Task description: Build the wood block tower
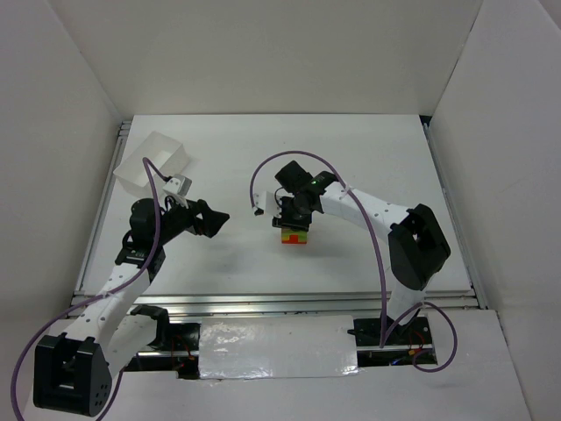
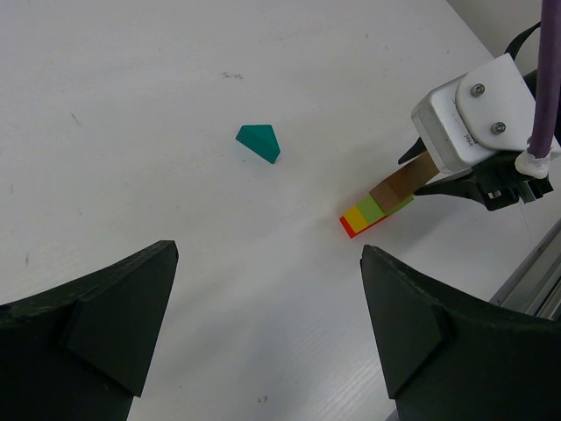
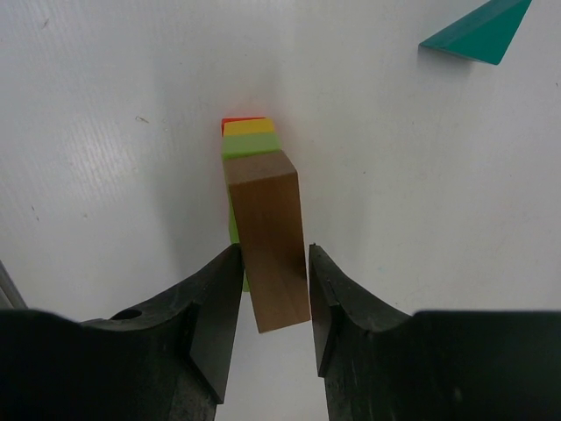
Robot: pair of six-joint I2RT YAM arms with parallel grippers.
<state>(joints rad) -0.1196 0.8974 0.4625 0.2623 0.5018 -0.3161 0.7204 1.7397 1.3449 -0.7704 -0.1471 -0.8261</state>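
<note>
- Beneath the right end effector (image 3: 273, 263), about mid-bench (image 2: 131, 105): tower (image 1: 295, 235) part built, red at the base, then yellow, green, and a tan block (image 3: 267, 237) on top.
- Right jaws flank the tan block's two side faces, hard by them. Cannot tell whether they press it or stand just clear.
- Left end effector (image 2: 267, 289): jaws wide apart, nothing between them, well apart from the tower.
- Teal peak (image 2: 259, 142) lies loose on the bench near the tower, not yet placed.
- Handling (judgement): small painted wood, so light, stiff and not fragile. Paint looks smooth and may slip under a light pinch. Blocks appear merely stacked, so any sideways nudge could topple the tower.
- Hold (judgement): grip flat opposite side faces, low enough to stay square. Take the teal peak by its flat triangular ends, not its slopes.
- Writing: no brand, label or lettering legible anywhere in view.
</note>
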